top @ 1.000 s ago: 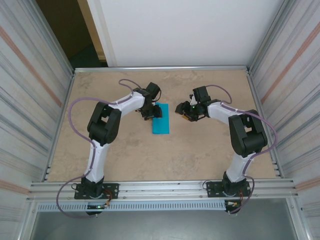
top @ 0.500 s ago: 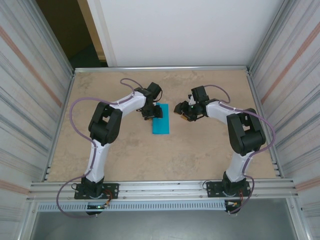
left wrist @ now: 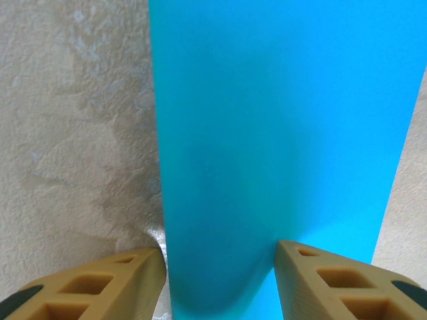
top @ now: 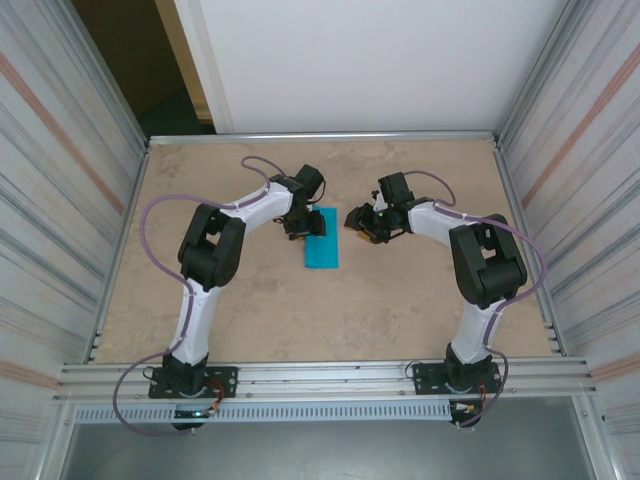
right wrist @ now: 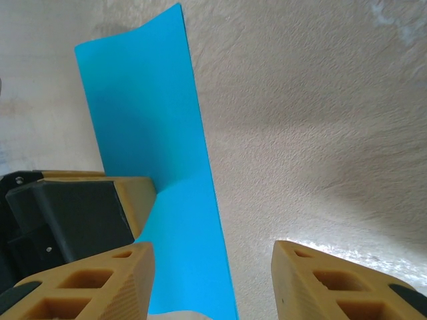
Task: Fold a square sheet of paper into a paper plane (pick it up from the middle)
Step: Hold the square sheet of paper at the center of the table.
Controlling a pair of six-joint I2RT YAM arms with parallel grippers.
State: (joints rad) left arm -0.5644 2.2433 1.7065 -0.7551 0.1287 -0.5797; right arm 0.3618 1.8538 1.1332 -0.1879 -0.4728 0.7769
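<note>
The square sheet of paper (top: 322,248) is teal-blue and folded into a narrow strip, lying flat mid-table. My left gripper (top: 303,228) sits at the strip's far end. In the left wrist view the paper (left wrist: 267,100) bows up between the two tan fingers, which touch it on both sides; the left gripper (left wrist: 220,257) is part open around that raised layer. My right gripper (top: 362,222) hovers just right of the strip, open. In the right wrist view the right gripper (right wrist: 213,257) straddles the paper's (right wrist: 147,100) right edge and bare table. The left arm's finger (right wrist: 137,193) presses the paper where it bends.
Aluminium rails (top: 320,136) border the tan tabletop (top: 250,300) at the back and sides. Corrugated walls (top: 590,180) rise on both sides. Both arm bases (top: 190,380) stand at the near edge.
The right gripper has slid a little left toward the paper. The left gripper and the paper have stayed almost still.
</note>
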